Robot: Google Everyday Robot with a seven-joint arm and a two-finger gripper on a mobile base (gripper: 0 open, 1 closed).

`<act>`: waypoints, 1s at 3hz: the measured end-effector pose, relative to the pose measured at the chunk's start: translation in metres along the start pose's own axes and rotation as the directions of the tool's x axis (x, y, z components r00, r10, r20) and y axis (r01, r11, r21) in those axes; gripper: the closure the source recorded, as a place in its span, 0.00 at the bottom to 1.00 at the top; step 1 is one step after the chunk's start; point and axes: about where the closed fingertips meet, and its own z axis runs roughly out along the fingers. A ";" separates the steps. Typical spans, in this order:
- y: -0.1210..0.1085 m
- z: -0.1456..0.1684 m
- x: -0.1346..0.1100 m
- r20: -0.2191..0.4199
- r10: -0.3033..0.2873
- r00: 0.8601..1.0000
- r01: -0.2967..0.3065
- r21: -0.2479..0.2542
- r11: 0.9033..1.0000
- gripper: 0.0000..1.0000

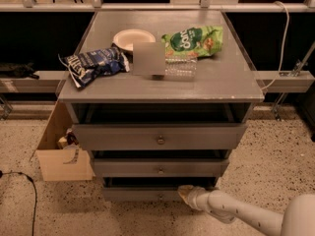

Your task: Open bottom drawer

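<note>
— Since you face the cabinet [224, 80], how does the bottom drawer [135, 194] look?

— It is the lowest of three, at 6 o'clock in the view. It has a flat, gray-painted wooden front, the narrowest and shortest of the stack. A tiny round metal knob [161, 196] sits at its middle, and a dark gap runs along its top edge.

— And the gripper?

— The gripper [186, 192] sits at the right end of that front, at 3 o'clock from the knob. Its tip is pale tan, on a smooth, rounded white arm [238, 212] that comes in from 5 o'clock. It is closed, but I cannot tell whether it touches the wood.

— What about textures elsewhere?

— The cabinet's matte gray top carries a round paper bowl [133, 37] at 12 o'clock. A crinkled green snack bag [194, 39] lies at 2 o'clock and a glossy blue one [93, 64] at 9 o'clock. A clear ribbed plastic bottle [180, 68] lies between them. A cardboard box [61, 159] stands at the cabinet's 9 o'clock on the speckled floor [275, 156].
</note>
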 end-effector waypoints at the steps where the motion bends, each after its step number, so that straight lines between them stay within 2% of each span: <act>1: 0.001 -0.006 -0.007 0.016 -0.018 1.000 0.018 0.007 1.000 1.00; 2: 0.001 -0.006 -0.007 0.016 -0.018 1.000 0.018 0.007 1.000 1.00; 3: -0.011 -0.003 -0.016 0.030 -0.001 1.000 0.001 0.010 1.000 1.00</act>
